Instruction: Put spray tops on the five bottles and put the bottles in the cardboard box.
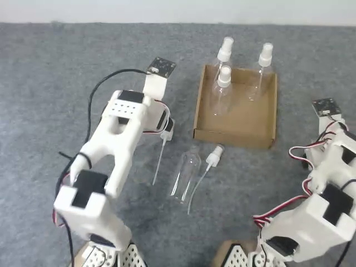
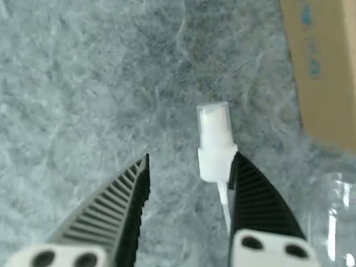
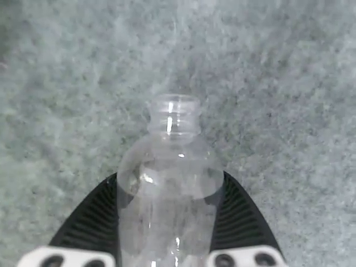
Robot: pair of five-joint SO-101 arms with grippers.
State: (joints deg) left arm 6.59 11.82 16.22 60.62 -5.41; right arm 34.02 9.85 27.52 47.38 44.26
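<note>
Right gripper (image 3: 169, 178) is clamped on a clear uncapped bottle (image 3: 173, 128) by its body, while the left gripper (image 2: 189, 158) stands wide around a white spray top (image 2: 214, 139) lying on grey carpet (image 2: 83, 83) near the cardboard box (image 1: 233, 135), which holds 3 capped bottles (image 1: 221, 94).

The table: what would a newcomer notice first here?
Three capped bottles sit in the cardboard box at the far side of the table. The left gripper stands open, a loose spray top against one finger, while the right gripper clamps an uncapped bottle.
</note>
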